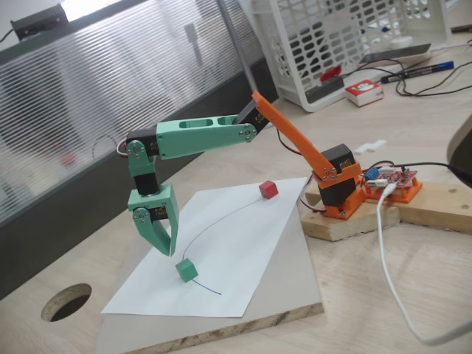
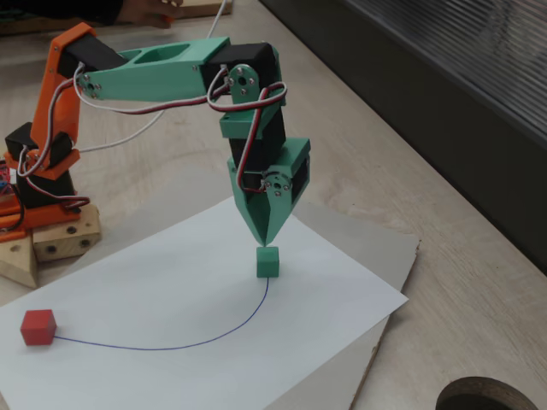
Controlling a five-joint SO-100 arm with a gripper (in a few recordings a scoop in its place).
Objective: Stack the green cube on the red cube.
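The green cube (image 1: 186, 270) (image 2: 267, 261) sits on a white paper sheet (image 1: 243, 251) (image 2: 154, 290) near one end of a drawn curved line. At the line's other end rests the red cube (image 1: 268, 189) (image 2: 38, 327). My green gripper (image 1: 168, 251) (image 2: 267, 241) points straight down, its tips a little above the green cube and not touching it. The fingertips meet in a point, so the gripper is shut with nothing in it.
The sheet lies on a pale board (image 1: 295, 310). The arm's orange base (image 1: 341, 195) (image 2: 43, 171) stands on wooden blocks beside a red circuit board (image 1: 394, 182). A round hole (image 1: 66, 301) (image 2: 491, 397) opens in the table. A white basket (image 1: 332, 37) and a red-and-white box (image 1: 363, 92) stand far back.
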